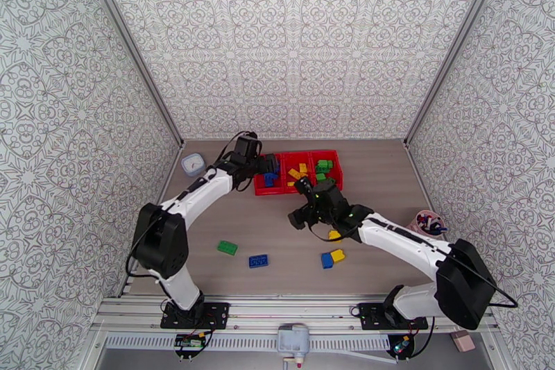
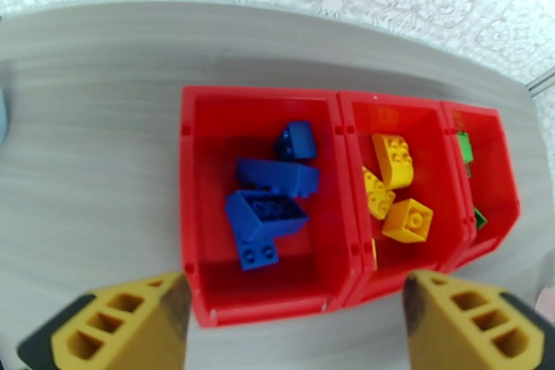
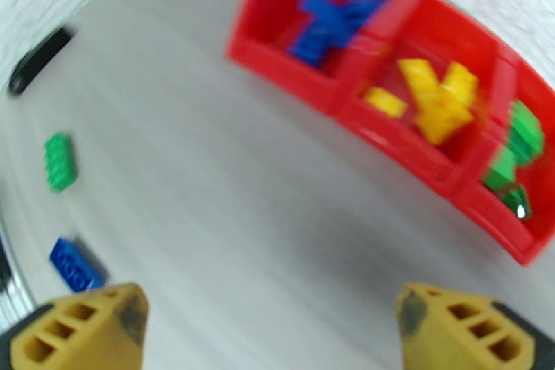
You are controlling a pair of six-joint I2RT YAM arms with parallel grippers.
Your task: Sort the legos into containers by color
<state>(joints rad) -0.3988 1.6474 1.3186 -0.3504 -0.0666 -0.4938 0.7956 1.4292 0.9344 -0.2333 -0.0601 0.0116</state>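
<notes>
Left fingers (image 2: 125,323) wide apart, empty, over blue compartment (image 2: 208,121); right fingers (image 3: 83,330) wide, empty too. I reckon between picks. Next: I fetch green lego (image 1: 227,247) off table (image 1: 388,177).

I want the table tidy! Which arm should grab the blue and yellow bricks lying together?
Right, probably. The blue and yellow bricks lie beside that arm, and the right gripper is open; the left gripper hangs over the blue compartment, farther off.

Carried on the grey tabletop (image 1: 388,180): red tray (image 1: 277,190) at twelve o'clock, white cup (image 1: 193,164) at ten, green brick (image 1: 227,247) and blue brick (image 1: 258,261) toward seven.
</notes>
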